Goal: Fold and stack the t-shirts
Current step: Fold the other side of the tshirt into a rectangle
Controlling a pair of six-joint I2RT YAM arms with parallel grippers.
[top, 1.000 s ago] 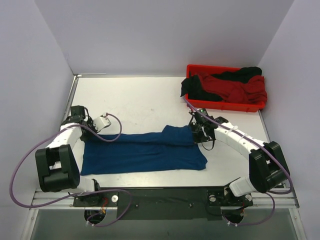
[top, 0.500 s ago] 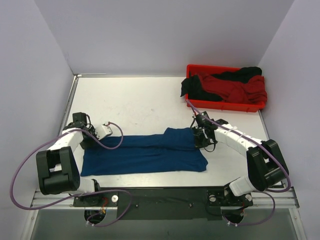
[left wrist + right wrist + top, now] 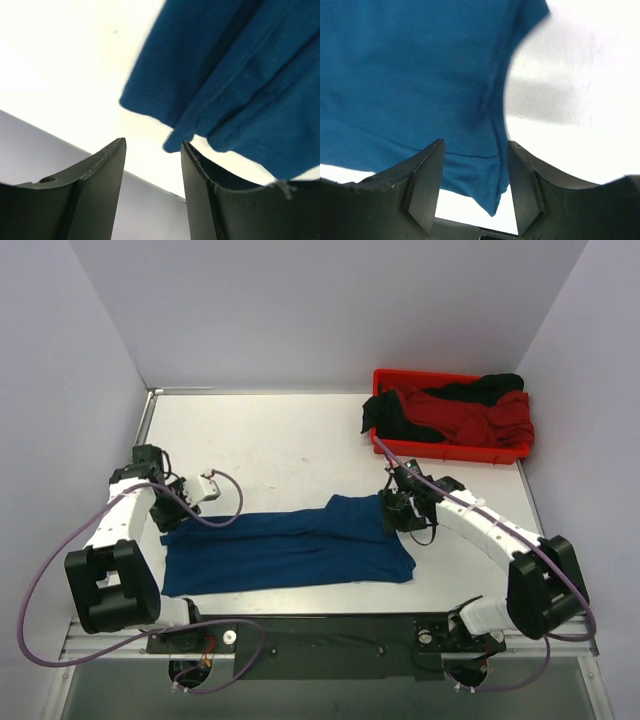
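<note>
The navy-blue t-shirt (image 3: pixel 290 550) lies flat on the white table as a long folded band. My left gripper (image 3: pixel 172 508) is at the shirt's far left corner. In the left wrist view the left gripper (image 3: pixel 152 142) is open, with the shirt's corner (image 3: pixel 240 75) just past the tip of one finger (image 3: pixel 210 190) and nothing between the jaws. My right gripper (image 3: pixel 402 518) is over the shirt's far right corner. In the right wrist view the right gripper (image 3: pixel 475 142) is open, with a loose corner of the shirt (image 3: pixel 410 75) lying in the gap below, not pinched.
A red tray (image 3: pixel 450 452) at the back right holds a red t-shirt (image 3: pixel 470 418) and a black t-shirt (image 3: pixel 400 425) that spills over its left rim. Grey walls close the table on the left, back and right.
Both grippers went from shut to open and let go of the navy shirt's far corners. The shirt's far edge now lies flat. The left gripper rose a little.
</note>
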